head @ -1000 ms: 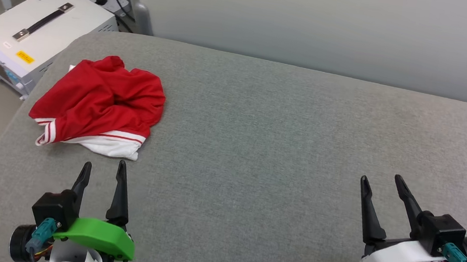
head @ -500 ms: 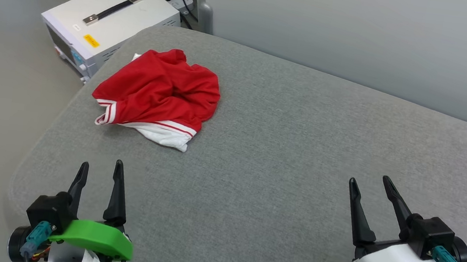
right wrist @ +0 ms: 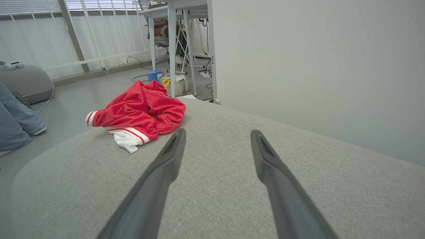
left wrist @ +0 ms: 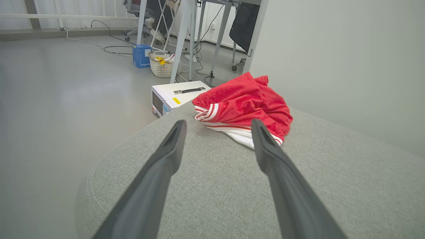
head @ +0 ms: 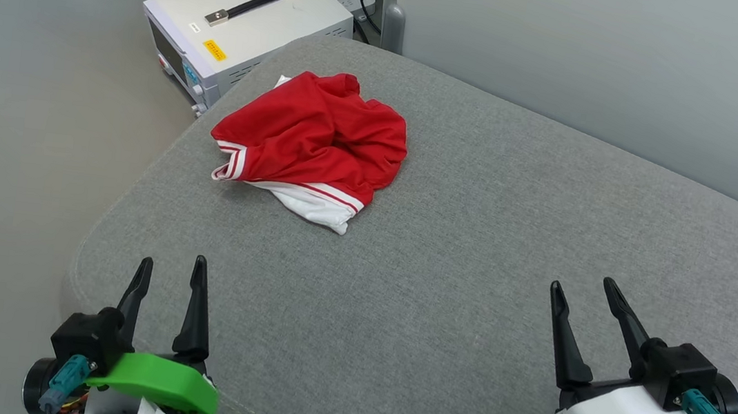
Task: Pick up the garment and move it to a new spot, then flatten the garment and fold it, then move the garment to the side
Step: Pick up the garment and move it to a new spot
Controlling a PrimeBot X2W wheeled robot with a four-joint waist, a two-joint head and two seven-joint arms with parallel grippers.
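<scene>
Left hand (head: 172, 261) and right hand (head: 581, 284) hover spread and empty over the bench (head: 475, 247), well apart from the white box (head: 252, 13). The garment (head: 314, 135) lies crumpled near that box. Pickup, flattening, folding and setting aside all remain.

The garment (head: 312, 141) lies on the pad (head: 474, 261), near its far left corner. My 2 grippers hang over the near edge: left gripper (head: 173, 261) before the garment, right gripper (head: 581, 284) well apart. A box (head: 252, 13) sits on the floor beyond that corner. A wall (head: 602, 53) stands behind.
</scene>
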